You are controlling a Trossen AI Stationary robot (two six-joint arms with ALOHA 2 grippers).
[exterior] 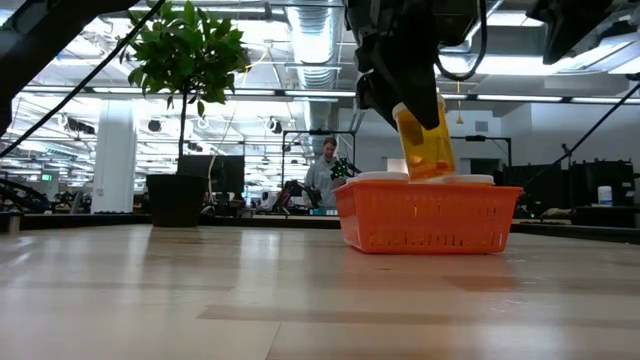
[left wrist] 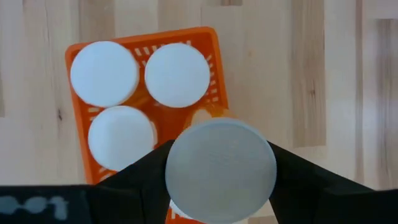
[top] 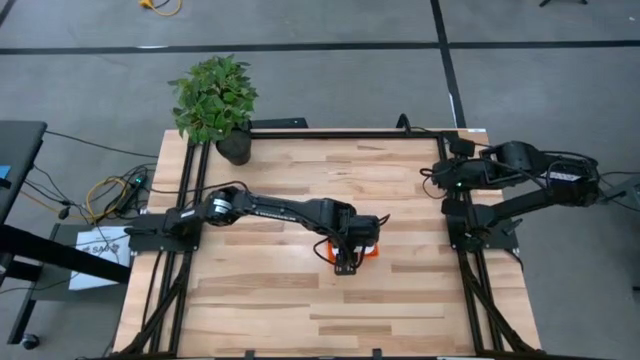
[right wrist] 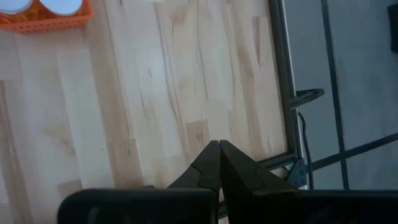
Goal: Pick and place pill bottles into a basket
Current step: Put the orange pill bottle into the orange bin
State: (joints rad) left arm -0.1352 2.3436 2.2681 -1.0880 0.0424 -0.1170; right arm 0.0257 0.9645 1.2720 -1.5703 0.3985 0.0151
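Observation:
The orange basket (top: 368, 252) stands mid-table, and its rim (left wrist: 214, 81) shows in the left wrist view. At least four pill bottles stand upright in it, white caps up (left wrist: 104, 73) (left wrist: 176, 74) (left wrist: 121, 137). My left gripper (left wrist: 221, 169) hangs over the basket's middle, shut on another pill bottle (exterior: 425, 140). My right gripper (right wrist: 219, 149) is shut on nothing, high over the table's right side. My left gripper pinches the bottle's round top end (left wrist: 221, 165) between its two fingers (left wrist: 146, 174), one on either side. The fingers come steeply from above. The orange body (exterior: 428, 150) hangs below them, slightly tilted. Its lower end is level with the caps in the basket; whether it touches anything I cannot tell.
A potted plant (top: 215, 100) in a black pot (exterior: 175, 200) stands at the table's far left corner. Black frame rails (top: 190, 170) run along the left and right sides. Bare wood lies in front of the basket. A person (exterior: 325, 170) stands in the room beyond.

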